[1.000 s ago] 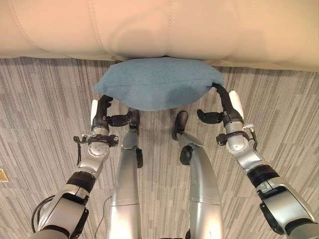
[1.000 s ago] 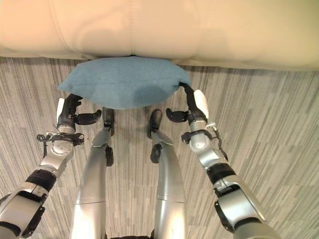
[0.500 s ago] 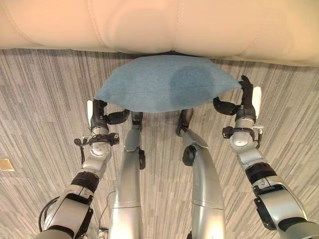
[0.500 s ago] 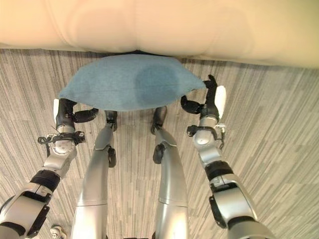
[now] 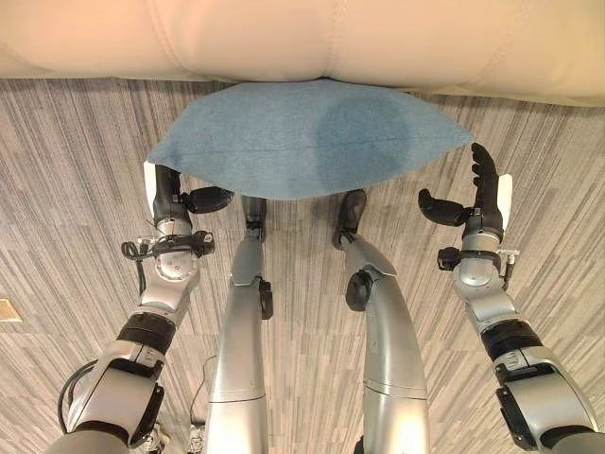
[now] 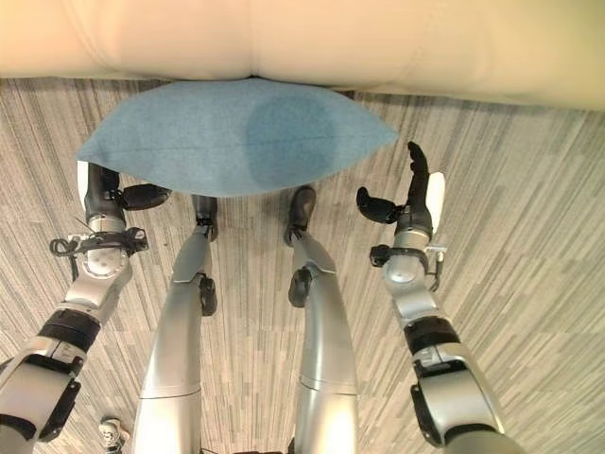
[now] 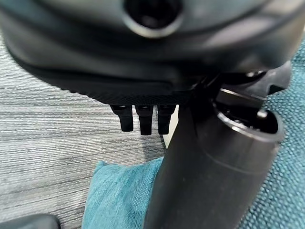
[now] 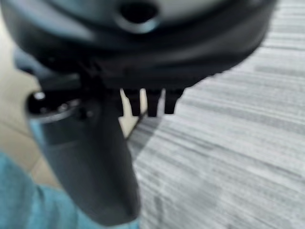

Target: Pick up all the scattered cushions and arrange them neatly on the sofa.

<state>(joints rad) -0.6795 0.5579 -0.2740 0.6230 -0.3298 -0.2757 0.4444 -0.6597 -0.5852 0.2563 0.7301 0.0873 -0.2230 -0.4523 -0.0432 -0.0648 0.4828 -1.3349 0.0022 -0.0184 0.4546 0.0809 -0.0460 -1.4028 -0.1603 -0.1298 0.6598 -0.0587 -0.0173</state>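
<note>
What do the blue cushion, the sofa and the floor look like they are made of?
Blue cushion: a matte woven fabric, with fine weave showing in the left wrist view. Sofa: cream leather or imitation leather, smooth with stitched seams and a soft sheen. Floor: probably carpet in grey streaks, though the texture leaves it open.

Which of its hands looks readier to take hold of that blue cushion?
The left hand: it sits at the corner of the blue fabric cushion, thumb under the edge. The right hand stands open beside the other corner, apart from it.
</note>
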